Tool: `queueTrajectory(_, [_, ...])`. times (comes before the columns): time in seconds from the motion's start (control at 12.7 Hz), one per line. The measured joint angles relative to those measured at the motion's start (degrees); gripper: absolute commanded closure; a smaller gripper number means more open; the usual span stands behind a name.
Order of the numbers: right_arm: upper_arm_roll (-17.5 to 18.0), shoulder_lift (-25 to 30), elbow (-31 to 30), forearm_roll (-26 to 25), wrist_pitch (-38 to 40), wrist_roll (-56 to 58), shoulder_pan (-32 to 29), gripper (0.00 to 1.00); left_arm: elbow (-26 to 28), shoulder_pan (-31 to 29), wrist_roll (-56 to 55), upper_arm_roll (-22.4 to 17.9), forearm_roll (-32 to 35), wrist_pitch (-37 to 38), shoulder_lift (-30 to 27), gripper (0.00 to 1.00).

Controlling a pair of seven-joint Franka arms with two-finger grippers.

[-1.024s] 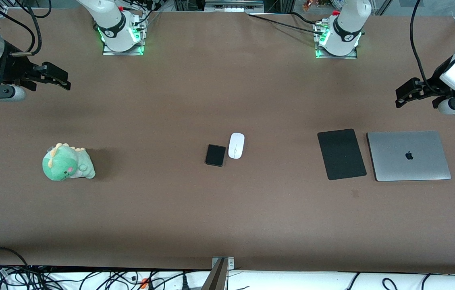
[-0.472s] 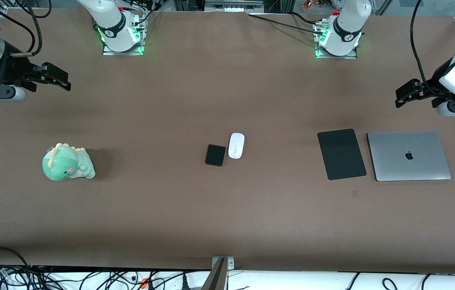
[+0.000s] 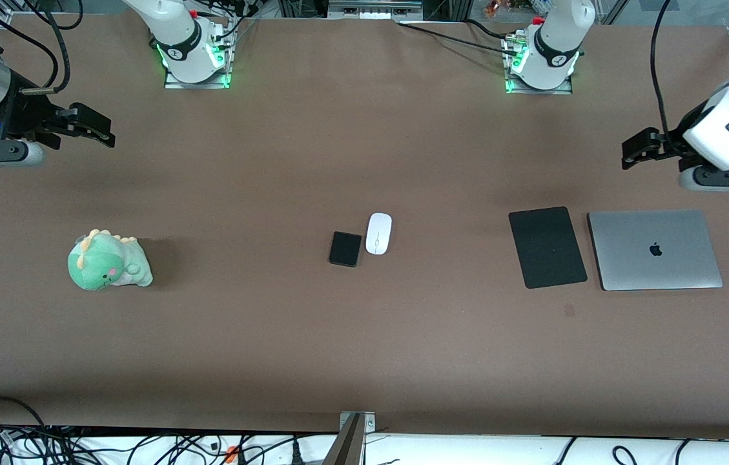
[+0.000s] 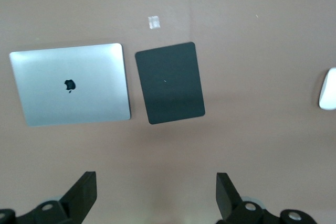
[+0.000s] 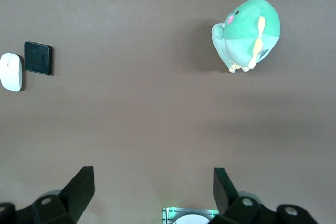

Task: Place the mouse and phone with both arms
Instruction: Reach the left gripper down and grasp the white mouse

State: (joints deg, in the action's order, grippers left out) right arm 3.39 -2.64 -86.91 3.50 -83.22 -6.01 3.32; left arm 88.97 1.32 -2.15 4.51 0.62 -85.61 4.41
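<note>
The white mouse [image 3: 378, 233] lies in the middle of the table, with the black phone [image 3: 345, 248] right beside it, toward the right arm's end. Both also show in the right wrist view, the mouse [image 5: 11, 72] and the phone [image 5: 38, 57]; the mouse's edge shows in the left wrist view [image 4: 327, 88]. My left gripper [image 3: 636, 150] is open and empty, up over the bare table near the black mouse pad [image 3: 547, 247]. My right gripper [image 3: 93, 128] is open and empty, up over the table at the right arm's end.
A silver laptop [image 3: 655, 249] lies closed beside the mouse pad at the left arm's end. A green plush dinosaur [image 3: 108, 261] sits at the right arm's end. A small clear tape square [image 4: 154, 22] lies near the pad. Cables hang along the table's front edge.
My left gripper has moved a little toward the table's middle and the wrist has tilted. My right gripper has barely shifted. The mouse and phone have not moved.
</note>
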Motion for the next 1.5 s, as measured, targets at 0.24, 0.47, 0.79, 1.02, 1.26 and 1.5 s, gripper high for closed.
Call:
queueTrajectory(0.24, [0.01,0.01,0.0,0.0,-0.49,0.01,0.01,0.0,0.01,5.4,3.44,1.43,-0.27,-1.89,4.91,0.0])
queueTrajectory(0.47, [0.01,0.01,0.0,0.0,-0.68,0.01,0.01,0.0,-0.04,13.45,3.5,1.95,-0.33,-9.82,11.12,0.0])
queueTrajectory(0.79, [0.0,0.0,-0.02,0.0,-1.42,0.01,0.01,0.0,-0.05,21.82,2.19,2.15,-0.53,-28.67,19.08,0.0])
queueTrajectory(1.02, [-0.02,0.0,-0.07,0.0,-1.77,0.01,0.01,0.0,-0.07,26.13,-2.25,2.18,-2.82,-42.08,25.9,0.0])
queueTrajectory(1.26, [-0.02,0.0,-0.08,0.0,-1.77,0.01,0.01,0.0,-0.1,30.81,-9.72,2.06,-2.93,-47.67,31.56,0.0])
queueTrajectory(1.5, [0.03,0.0,-0.08,0.0,-2.04,0.01,0.04,0.0,-0.08,32.65,-12.56,1.64,-2.87,-49.07,35.24,0.0])
